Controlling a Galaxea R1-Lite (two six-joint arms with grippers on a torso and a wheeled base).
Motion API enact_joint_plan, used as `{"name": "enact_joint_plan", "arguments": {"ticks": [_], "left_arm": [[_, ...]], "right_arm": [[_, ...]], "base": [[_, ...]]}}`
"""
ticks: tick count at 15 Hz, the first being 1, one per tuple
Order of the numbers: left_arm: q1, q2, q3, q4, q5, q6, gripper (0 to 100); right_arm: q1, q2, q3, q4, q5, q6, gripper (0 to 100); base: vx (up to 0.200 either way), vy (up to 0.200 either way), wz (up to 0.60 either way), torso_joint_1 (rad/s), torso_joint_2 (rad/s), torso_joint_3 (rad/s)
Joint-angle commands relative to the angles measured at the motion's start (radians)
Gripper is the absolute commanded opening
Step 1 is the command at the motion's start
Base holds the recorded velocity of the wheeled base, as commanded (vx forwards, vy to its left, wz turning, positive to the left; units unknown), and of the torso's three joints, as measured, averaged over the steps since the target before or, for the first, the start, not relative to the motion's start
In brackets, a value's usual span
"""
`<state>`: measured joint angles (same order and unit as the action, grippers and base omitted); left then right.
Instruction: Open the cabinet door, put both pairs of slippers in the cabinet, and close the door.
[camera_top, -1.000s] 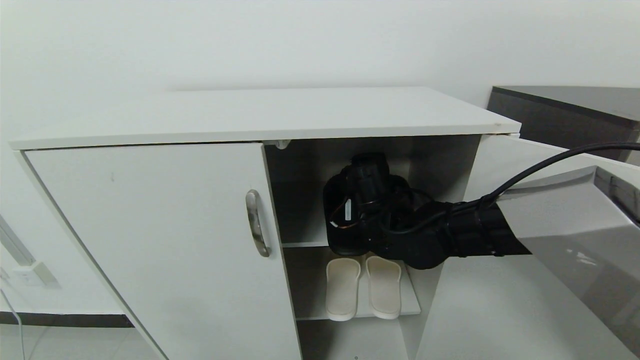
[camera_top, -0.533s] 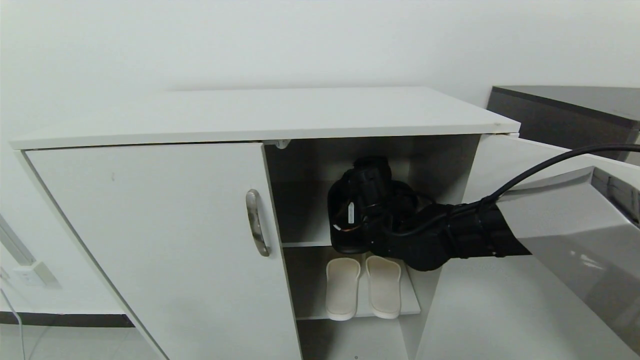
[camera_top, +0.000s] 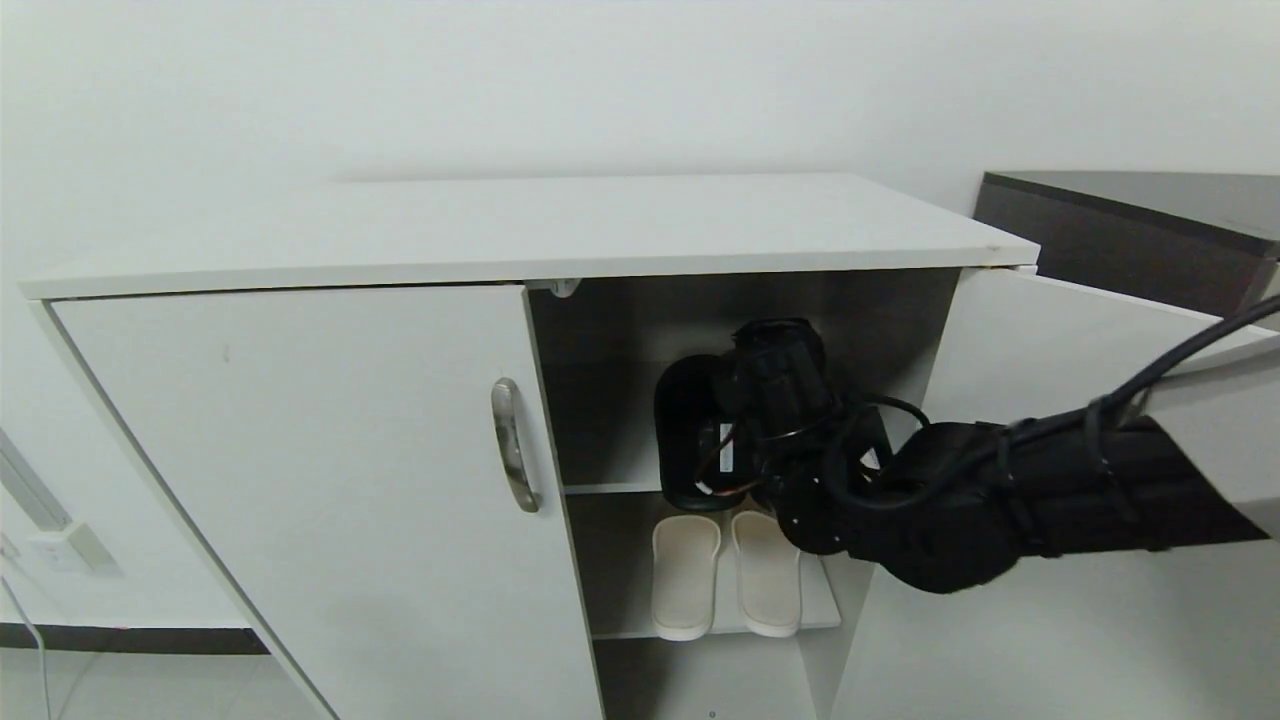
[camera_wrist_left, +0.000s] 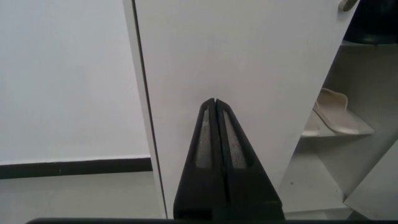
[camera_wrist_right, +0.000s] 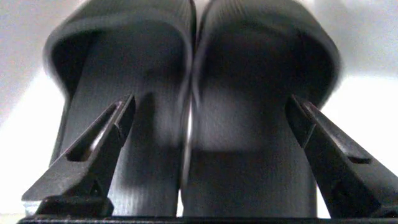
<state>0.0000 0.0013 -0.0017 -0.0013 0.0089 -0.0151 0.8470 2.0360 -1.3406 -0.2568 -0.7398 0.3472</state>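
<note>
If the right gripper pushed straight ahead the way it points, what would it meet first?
The pair of dark grey ribbed slippers on the upper shelf of the white cabinet: they lie straight ahead of the right gripper, between its open fingers. The gap is hard to judge.

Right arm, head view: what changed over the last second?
The right arm drew back partway out of the cabinet, toward the robot's right and the camera. Its right gripper is open now, in front of the black slippers, which rest on the upper shelf. Unchanged: white slippers on the lower shelf, left door shut, right door open.
</note>
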Motion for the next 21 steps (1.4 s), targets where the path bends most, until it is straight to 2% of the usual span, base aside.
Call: {"name": "enact_joint_plan", "arguments": {"ticks": [1,3,5,8,9,19,21], "left_arm": [[0.000,0.000,0.000,0.000,0.000,0.000,0],[0.000,0.000,0.000,0.000,0.000,0.000,0],[0.000,0.000,0.000,0.000,0.000,0.000,0],[0.000,0.000,0.000,0.000,0.000,0.001,0],[0.000,0.000,0.000,0.000,-0.001,0.001,0],[0.000,0.000,0.000,0.000,-0.001,0.000,0],[0.000,0.000,0.000,0.000,-0.001,0.000,0]], "right_arm": [[0.047,-0.135,0.120,-0.025,0.019,0.012,100],[0.121,-0.283,0.331,-0.133,0.083,-0.001,100],[0.139,-0.376,0.475,-0.213,0.151,-0.065,100],[0.139,-0.388,0.515,-0.283,0.184,-0.114,100],[0.141,-0.384,0.517,-0.283,0.186,-0.114,0],[0.152,-0.361,0.512,-0.285,0.186,-0.114,0],[0.152,-0.356,0.517,-0.285,0.188,-0.114,0]], "base": [[0.000,0.000,0.00,0.000,0.00,0.000],[0.000,0.000,0.00,0.000,0.00,0.000],[0.000,0.000,0.00,0.000,0.00,0.000],[0.000,0.000,0.00,0.000,0.00,0.000],[0.000,0.000,0.00,0.000,0.00,0.000],[0.000,0.000,0.00,0.000,0.00,0.000],[-0.200,0.000,0.00,0.005,0.00,0.002]]}}
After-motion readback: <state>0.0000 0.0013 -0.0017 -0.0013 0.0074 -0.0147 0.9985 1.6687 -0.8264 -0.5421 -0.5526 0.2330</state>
